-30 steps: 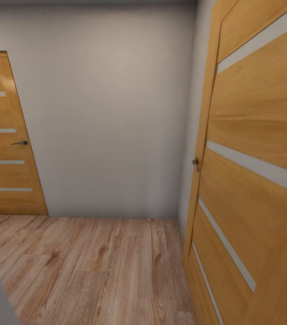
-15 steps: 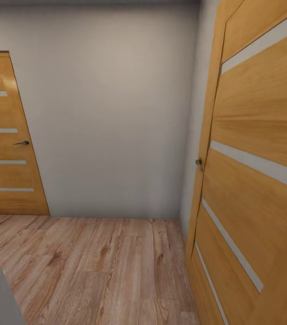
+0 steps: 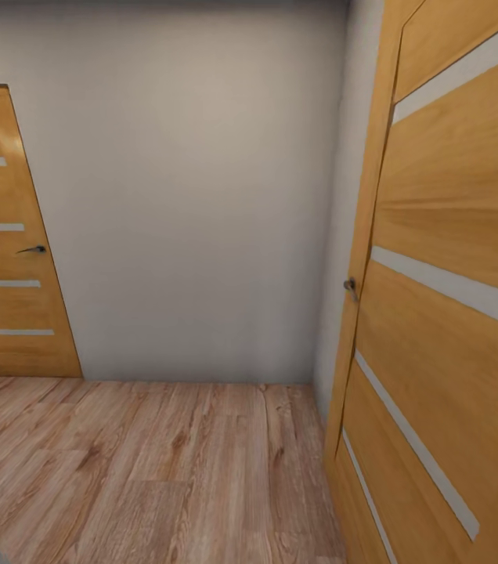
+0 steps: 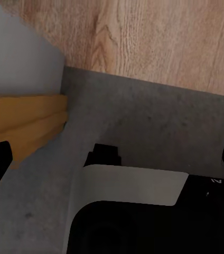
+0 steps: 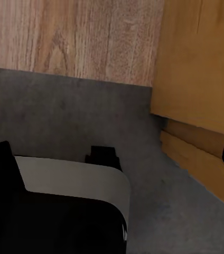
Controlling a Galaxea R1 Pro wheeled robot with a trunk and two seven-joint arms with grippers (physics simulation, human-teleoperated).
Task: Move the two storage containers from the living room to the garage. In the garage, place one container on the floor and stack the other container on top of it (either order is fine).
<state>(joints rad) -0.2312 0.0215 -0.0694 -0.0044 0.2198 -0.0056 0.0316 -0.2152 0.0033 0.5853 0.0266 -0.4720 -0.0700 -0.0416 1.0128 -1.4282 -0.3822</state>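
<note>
Head view looks into a small hallway corner: a plain pale grey wall faces the camera, and light wood plank flooring runs from its foot toward the robot. An orange-brown wooden door with pale horizontal strips stands open close by, to the right of that wall, its small dark knob near its edge. A second, closed door of the same make sits at the wall's left end, with a dark lever handle.

In the wrist views the ground changes from planks to a dark grey speckled concrete floor at a straight seam. The orange-brown door frame meets that seam, so the robot appears to stand on a threshold, presumably in transit between rooms.

The left gripper and right gripper hang low over the concrete, probably tucked in for driving. Each shows dark fingertips at the far sides of its picture, spread wide with nothing between them.

The red-orange storage bins cannot be placed from here; neither gripper carries one.
</note>
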